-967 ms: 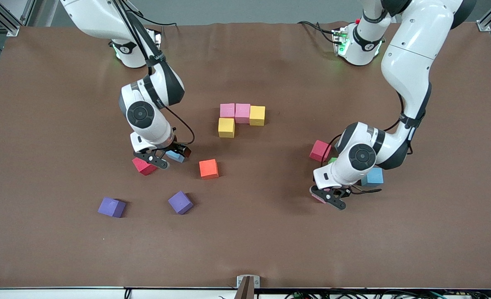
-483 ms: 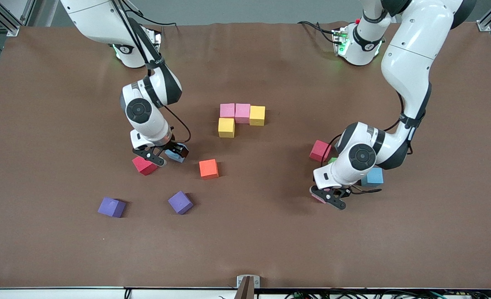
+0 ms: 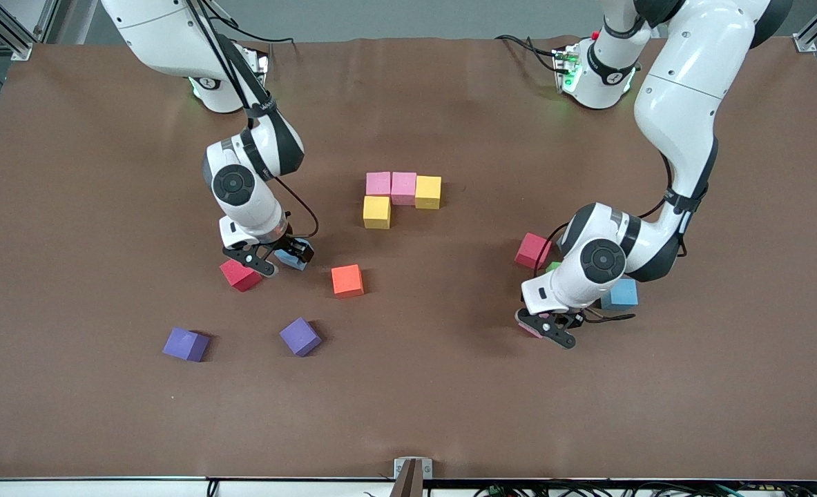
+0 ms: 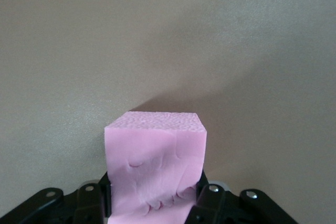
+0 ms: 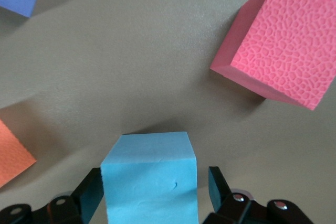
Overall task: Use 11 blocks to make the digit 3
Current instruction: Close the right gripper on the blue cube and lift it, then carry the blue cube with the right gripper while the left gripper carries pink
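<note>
My right gripper [image 3: 284, 260] is still wide open and closing around a light blue cube [image 3: 291, 258], between a red cube [image 3: 239, 275] and an orange cube [image 3: 347, 280]. In the right wrist view the blue cube [image 5: 149, 177] sits between the fingers, with the red cube [image 5: 278, 40] and the orange cube [image 5: 13, 153] nearby. My left gripper [image 3: 543, 328] is shut on a pink cube [image 3: 529, 328], and its fingers dent the cube [image 4: 155, 156]. Two pink cubes [image 3: 391, 185] and two yellow cubes [image 3: 377, 211] touch mid-table.
A second red cube [image 3: 532, 250], a mostly hidden green cube [image 3: 553, 266] and a second light blue cube [image 3: 620, 295] lie by the left arm's wrist. Two purple cubes [image 3: 186, 344] [image 3: 300, 336] lie nearer the front camera.
My right gripper has moved down and shifted toward the robots' bases. The left arm has not moved.
</note>
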Robot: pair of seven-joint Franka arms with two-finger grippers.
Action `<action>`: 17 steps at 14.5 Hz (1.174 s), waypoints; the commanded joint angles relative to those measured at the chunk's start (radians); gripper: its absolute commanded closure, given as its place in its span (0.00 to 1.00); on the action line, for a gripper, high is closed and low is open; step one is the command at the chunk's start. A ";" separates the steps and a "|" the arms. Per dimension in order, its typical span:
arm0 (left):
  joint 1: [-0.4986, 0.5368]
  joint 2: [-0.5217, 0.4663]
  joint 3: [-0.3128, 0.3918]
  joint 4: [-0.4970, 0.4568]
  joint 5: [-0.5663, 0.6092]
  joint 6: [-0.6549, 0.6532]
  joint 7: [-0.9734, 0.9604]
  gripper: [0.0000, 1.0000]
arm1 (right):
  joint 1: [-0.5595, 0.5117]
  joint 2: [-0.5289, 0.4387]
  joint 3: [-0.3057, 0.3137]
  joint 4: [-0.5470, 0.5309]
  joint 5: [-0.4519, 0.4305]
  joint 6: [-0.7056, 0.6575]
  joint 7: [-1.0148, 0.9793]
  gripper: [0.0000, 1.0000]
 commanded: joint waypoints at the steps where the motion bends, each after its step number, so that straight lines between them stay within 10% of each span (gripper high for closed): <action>1: -0.003 0.011 0.005 0.008 0.005 0.004 0.020 0.73 | -0.005 0.001 0.008 -0.016 -0.013 0.021 0.027 0.28; 5: -0.001 0.011 0.005 0.010 0.008 0.004 0.020 0.73 | -0.002 0.000 0.010 -0.013 -0.042 0.004 0.010 0.82; 17: 0.002 -0.075 0.000 0.012 0.014 -0.033 0.570 0.74 | 0.155 -0.056 0.031 0.185 -0.039 -0.223 -0.114 0.85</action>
